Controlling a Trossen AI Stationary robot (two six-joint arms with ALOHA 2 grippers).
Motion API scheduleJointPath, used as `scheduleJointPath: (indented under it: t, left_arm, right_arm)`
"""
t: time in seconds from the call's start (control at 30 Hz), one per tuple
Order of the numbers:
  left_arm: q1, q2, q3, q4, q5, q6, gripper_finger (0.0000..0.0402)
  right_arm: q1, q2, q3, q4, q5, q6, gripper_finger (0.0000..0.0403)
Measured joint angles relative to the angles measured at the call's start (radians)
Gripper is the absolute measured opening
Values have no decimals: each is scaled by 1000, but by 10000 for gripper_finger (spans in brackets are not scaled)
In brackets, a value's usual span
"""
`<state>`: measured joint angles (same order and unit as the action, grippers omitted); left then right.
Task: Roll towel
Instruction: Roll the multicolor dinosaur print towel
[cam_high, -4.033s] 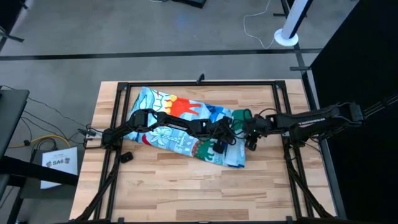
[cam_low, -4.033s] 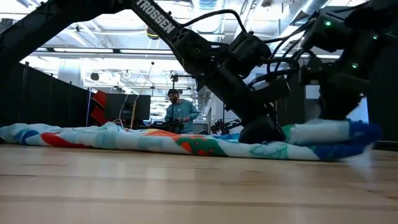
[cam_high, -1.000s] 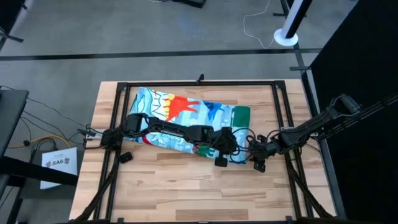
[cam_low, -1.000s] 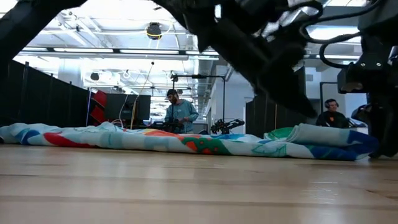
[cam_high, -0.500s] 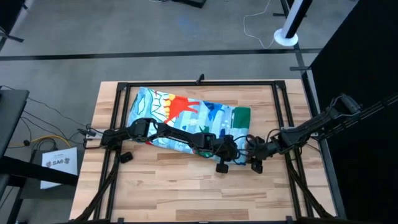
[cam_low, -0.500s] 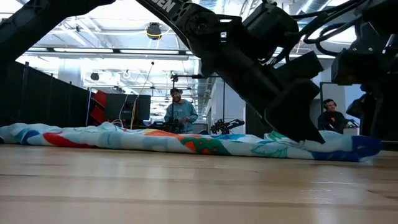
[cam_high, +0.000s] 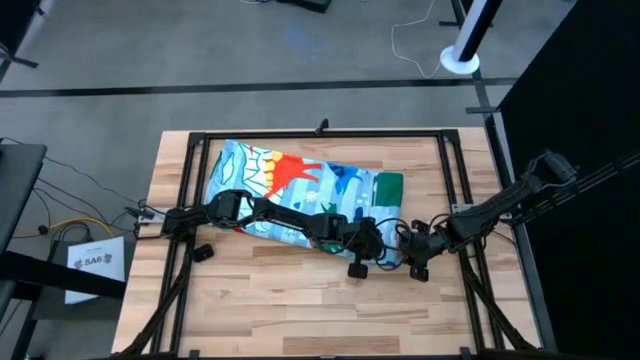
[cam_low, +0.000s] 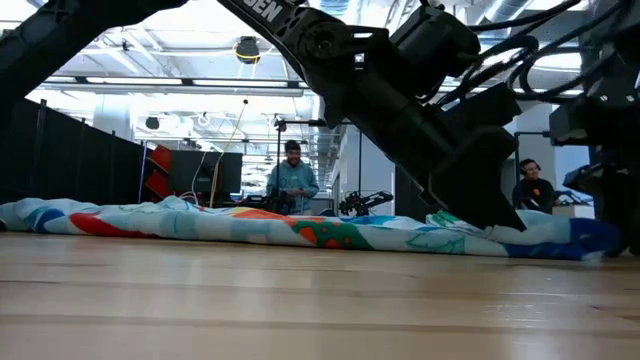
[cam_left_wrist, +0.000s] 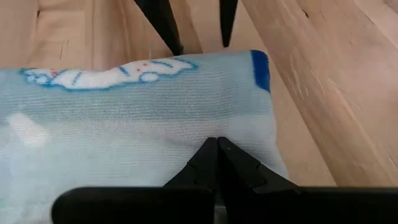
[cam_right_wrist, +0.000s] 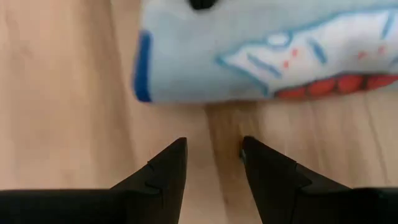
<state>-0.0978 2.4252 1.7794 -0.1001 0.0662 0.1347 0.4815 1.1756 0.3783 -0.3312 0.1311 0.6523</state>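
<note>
Low view first: bare wooden surface (cam_low: 300, 300) ran up to the towel (cam_low: 250, 228), which lay flattened in a long strip across it, its thicker blue-edged end on the picture's right, under the dark arms. From overhead the towel (cam_high: 300, 195) stretched slantwise over the far half of the surface (cam_high: 260, 310), green edge at its right end, one corner reaching nearest the front. The left gripper (cam_high: 362, 258) had reached across the cloth to that near corner; in its wrist view the two fingers (cam_left_wrist: 217, 162) were pressed together on the pale blue fabric (cam_left_wrist: 137, 112), though I could not tell whether cloth was pinched between them or they only pressed down on it. The right gripper (cam_high: 418, 262) sat just beside the same corner, low over bare wood; its fingers (cam_right_wrist: 168, 171) stood slightly apart with nothing between them, tips pointing at the blue-trimmed towel edge (cam_right_wrist: 261, 50) a little ahead. Behind the surface, out in the room, a person (cam_low: 292, 185) stood at a bench, and another person (cam_low: 530, 185) sat farther right.
</note>
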Motion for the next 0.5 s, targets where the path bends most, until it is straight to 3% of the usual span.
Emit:
scheduleJointPath:
  t: [0.23, 0.5]
  left_arm:
    - [0, 2, -1, 26, 1, 30, 0]
    - [2, 3, -2, 23, 3, 85, 0]
  right_arm:
    - [-3, 98, 0, 158, 56, -80, 146]
    - [-50, 101, 109, 62, 87, -78, 146]
